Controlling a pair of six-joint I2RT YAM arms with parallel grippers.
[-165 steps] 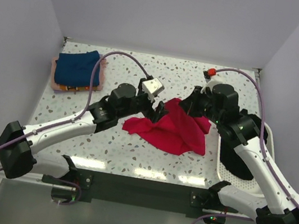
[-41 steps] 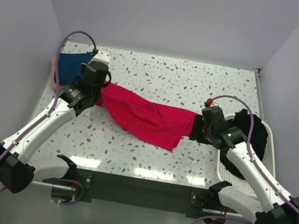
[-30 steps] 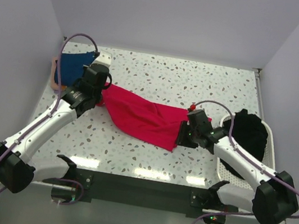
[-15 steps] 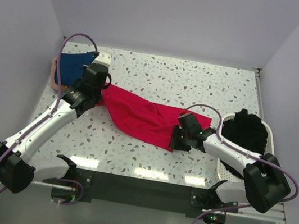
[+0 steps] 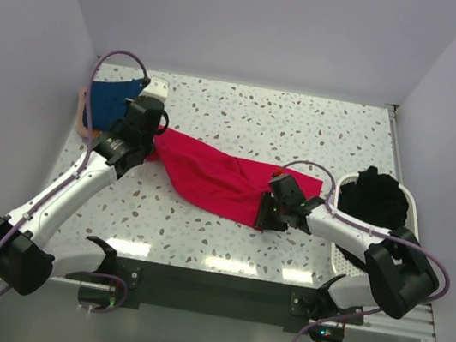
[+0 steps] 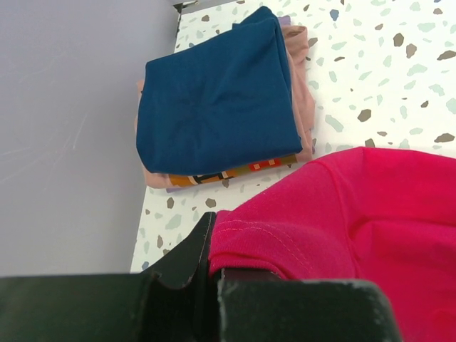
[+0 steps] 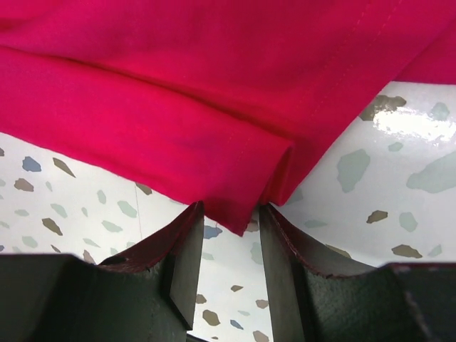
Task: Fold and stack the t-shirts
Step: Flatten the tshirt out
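A crimson-red t-shirt [image 5: 218,178] lies stretched across the table from back left to mid right. My left gripper [image 5: 152,143] is shut on its left end, the hem pinched between the jaws [image 6: 214,246]. My right gripper [image 5: 262,220] stands open at the shirt's near right corner. In the right wrist view a folded tip of the red t-shirt [image 7: 178,85] hangs between the two fingertips of that gripper [image 7: 228,214] without being pinched. A folded navy t-shirt [image 6: 214,100] sits on a folded pale pink one [image 6: 303,78] at the back left corner. Black t-shirts [image 5: 375,199] fill the basket.
A white perforated basket [image 5: 414,205] stands at the right edge of the table, next to my right arm. The side wall runs close to the left of the folded stack [image 5: 109,100]. Speckled tabletop [image 5: 287,128] shows behind the red shirt.
My right gripper has come down to the shirt's lower corner. The left gripper and its end of the shirt have moved to the back left.
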